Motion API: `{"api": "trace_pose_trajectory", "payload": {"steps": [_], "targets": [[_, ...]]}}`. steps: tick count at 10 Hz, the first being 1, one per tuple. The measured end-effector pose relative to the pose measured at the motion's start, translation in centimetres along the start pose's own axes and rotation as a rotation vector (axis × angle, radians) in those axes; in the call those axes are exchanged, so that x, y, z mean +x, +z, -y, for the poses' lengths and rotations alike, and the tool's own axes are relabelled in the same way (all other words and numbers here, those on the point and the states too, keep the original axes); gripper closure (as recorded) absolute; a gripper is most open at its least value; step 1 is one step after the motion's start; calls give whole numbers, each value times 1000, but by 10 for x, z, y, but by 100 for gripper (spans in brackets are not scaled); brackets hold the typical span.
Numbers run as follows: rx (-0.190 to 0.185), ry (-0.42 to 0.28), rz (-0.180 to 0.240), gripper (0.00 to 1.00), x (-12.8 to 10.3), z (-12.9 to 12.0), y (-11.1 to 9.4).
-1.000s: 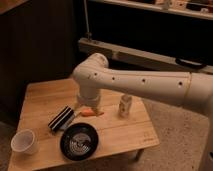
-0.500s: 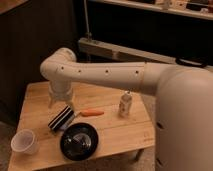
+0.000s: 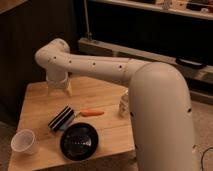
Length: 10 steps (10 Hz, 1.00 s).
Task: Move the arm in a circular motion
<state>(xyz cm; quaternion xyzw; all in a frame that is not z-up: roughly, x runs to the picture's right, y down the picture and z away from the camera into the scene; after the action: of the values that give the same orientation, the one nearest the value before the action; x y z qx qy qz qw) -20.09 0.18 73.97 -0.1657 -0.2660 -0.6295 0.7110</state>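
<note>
The arm is a thick cream-white tube with small dark holes that reaches from the lower right across to a rounded elbow at the upper left. From the elbow a short segment drops down to the gripper, a small pale tip. It hangs well above the back left part of the wooden table. Nothing shows in the gripper.
On the table lie an orange carrot, a black ridged brush, a black round dish and a white cup. A small pale jar is partly hidden by the arm. Dark shelving stands behind.
The elbow has swung left and back, from above the table's middle to its back left. The gripper moved away from the carrot. The near arm segment now fills more of the right side.
</note>
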Motion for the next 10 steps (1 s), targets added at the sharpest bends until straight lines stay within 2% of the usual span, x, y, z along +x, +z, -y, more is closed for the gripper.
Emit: {"api": "trace_pose_trajectory", "payload": {"steps": [1, 2, 5, 8, 9, 10], "targets": [[-7, 25, -4, 34, 6, -15, 0], [-14, 78, -10, 34, 12, -43, -2], [-27, 214, -24, 34, 7, -119, -8], [-40, 334, -26, 34, -17, -186, -13], [-45, 378, -20, 34, -33, -213, -15], [-47, 397, -15, 34, -49, -229, -18]]}}
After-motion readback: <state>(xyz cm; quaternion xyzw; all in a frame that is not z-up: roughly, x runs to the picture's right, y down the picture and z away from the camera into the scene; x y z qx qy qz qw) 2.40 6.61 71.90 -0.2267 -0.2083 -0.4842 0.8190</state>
